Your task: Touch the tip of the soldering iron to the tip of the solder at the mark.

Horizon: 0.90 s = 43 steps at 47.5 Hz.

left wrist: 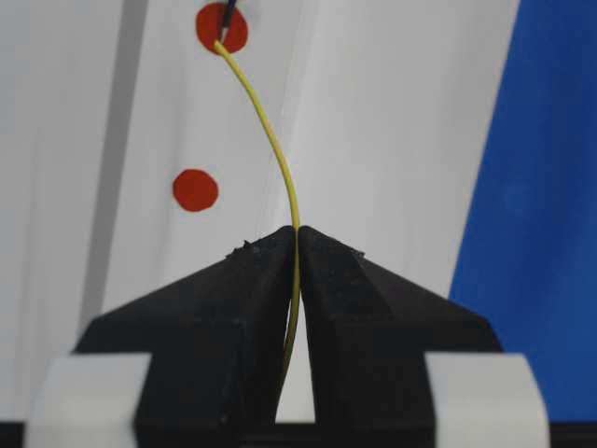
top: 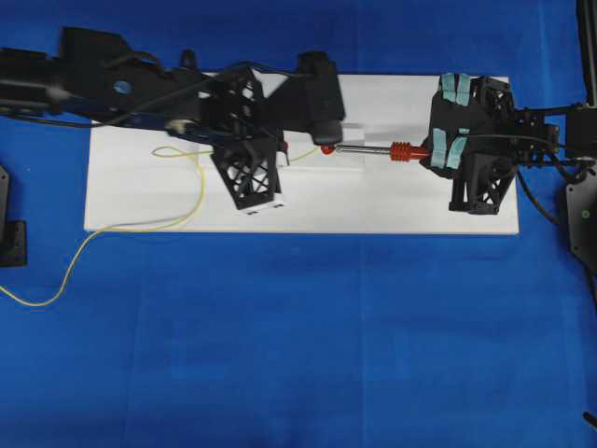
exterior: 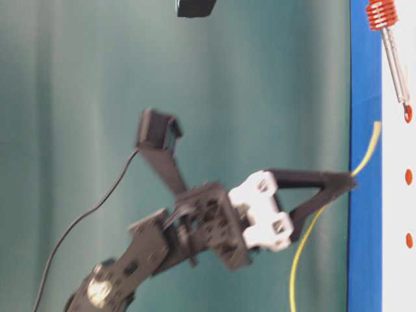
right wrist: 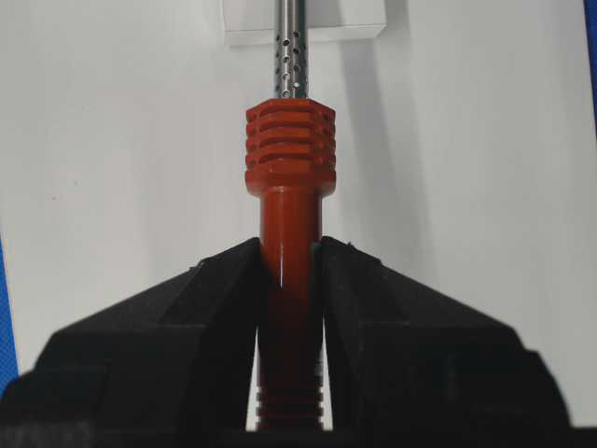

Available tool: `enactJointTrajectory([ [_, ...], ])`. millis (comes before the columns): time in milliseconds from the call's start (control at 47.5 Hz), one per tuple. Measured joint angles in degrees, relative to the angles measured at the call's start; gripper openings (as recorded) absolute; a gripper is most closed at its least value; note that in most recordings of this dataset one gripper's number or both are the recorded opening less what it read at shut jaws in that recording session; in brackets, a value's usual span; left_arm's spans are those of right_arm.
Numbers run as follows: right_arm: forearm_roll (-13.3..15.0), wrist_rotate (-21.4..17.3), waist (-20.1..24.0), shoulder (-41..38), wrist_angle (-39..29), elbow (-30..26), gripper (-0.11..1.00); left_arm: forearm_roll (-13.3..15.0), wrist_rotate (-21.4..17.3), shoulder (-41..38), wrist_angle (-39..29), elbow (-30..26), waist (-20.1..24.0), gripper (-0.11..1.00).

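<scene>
On the white board point(top: 392, 201) over the blue surface point(top: 298, 345), I read both arms meeting near the middle.

Left pincer point(left wrist: 297, 233): jaws pressed together, nothing between them but the solder point(left wrist: 275, 149). Wrist view shows the yellow wire pinched at the very tips of the fingers point(left wrist: 242, 280), running out ahead in a gentle curve. Its free end sits on the upper red mark point(left wrist: 222, 28), where a dark point meets it. A second red mark point(left wrist: 195, 189) lies nearer the pincer, off to the wire's left, untouched.

Overhead, the rest of the solder trails back from the left pincer across the board and loops off onto the blue surface.

Right pincer point(right wrist: 291, 252): clamped on the soldering iron point(right wrist: 290, 168), gripping the smooth orange-red handle just behind the ribbed collar. Jaws only as wide as the handle. The perforated silver shaft runs on ahead, over a small white block point(right wrist: 305, 33).

Overhead, the iron lies level, shaft pointing toward the left pincer, tip at the red mark. I cannot tell from that height whether tip and wire touch.
</scene>
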State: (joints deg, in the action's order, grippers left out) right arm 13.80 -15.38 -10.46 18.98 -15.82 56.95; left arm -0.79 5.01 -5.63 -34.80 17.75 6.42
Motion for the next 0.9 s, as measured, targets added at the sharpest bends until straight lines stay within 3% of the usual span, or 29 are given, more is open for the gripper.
enactJointTrajectory([
  [210, 0.00, 0.00, 0.00, 0.00, 0.00, 0.00, 0.08, 0.00, 0.35, 4.57, 0.26, 5.19, -0.18, 0.03],
  [505, 0.00, 0.00, 0.00, 0.88, 0.26, 0.00, 0.08, 0.00, 0.53, 5.71, 1.67, 7.21, -0.35, 0.03],
  [905, 0.00, -0.26, -0.35, 19.16, -3.69, 5.36, 0.08, 0.00, 0.88, 7.21, 4.48, 9.49, -0.35, 0.03],
])
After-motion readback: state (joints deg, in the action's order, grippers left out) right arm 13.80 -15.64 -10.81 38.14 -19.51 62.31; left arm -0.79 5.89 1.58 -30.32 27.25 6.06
